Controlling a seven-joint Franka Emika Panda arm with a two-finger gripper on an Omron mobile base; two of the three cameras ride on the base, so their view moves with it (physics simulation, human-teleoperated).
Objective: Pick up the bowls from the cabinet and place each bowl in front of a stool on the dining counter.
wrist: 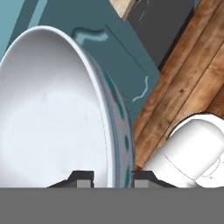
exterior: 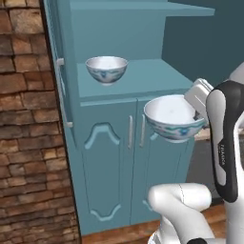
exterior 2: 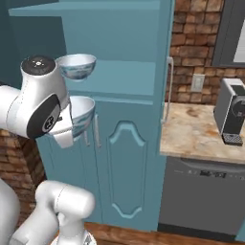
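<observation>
Gripper [wrist: 113,177] pinches one bowl's [exterior: 174,116] rim before the cabinet [exterior: 114,157] doors; second bowl [exterior: 106,69] on its shelf.

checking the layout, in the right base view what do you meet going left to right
robot arm → held bowl → cabinet → wall socket → coffee machine

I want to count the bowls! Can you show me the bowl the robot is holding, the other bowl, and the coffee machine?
Held bowl [exterior: 172,114]: left base view, white inside.
Shelf bowl [exterior: 106,69]: left base view, painted outside.
Coffee machine [exterior 2: 233,111]: right base view, front face.
</observation>
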